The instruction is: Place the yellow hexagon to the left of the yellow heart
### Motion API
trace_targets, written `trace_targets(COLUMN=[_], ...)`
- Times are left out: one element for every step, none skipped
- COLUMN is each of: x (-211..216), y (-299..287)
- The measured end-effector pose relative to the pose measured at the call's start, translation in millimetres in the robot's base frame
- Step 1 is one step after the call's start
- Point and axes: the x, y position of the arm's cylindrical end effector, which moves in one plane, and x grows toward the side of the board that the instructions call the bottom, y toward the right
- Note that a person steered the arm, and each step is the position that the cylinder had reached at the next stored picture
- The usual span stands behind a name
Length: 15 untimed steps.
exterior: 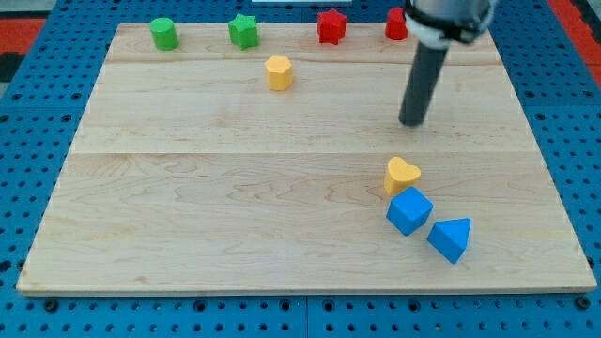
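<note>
The yellow hexagon [279,72] sits near the view's top, left of centre. The yellow heart [401,175] lies right of centre, lower down, touching or nearly touching a blue cube [409,210] just below it. My tip [411,122] stands on the board above the heart and far to the right of the hexagon, touching no block.
Along the top edge stand a green cylinder [164,33], a green star [243,31], a red star [331,26] and a red block [395,24] partly hidden by the arm. A blue triangular block [452,238] lies right of the blue cube. The wooden board [188,207] ends close behind them.
</note>
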Motion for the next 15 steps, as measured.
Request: trace_targets(x=[-65.0, -75.8, -85.1, -104.0, -74.8, -49.2, -52.2, -13.6, -1.4, -9.2, 10.8, 22.4, 42.3, 70.6, 79.9], y=[-54.6, -140.8, -220.5, -278.0, -280.7, -205.1, -137.4, -115.1, -125.9, -183.0, -176.5, -122.1, -83.3, -60.9, -49.7])
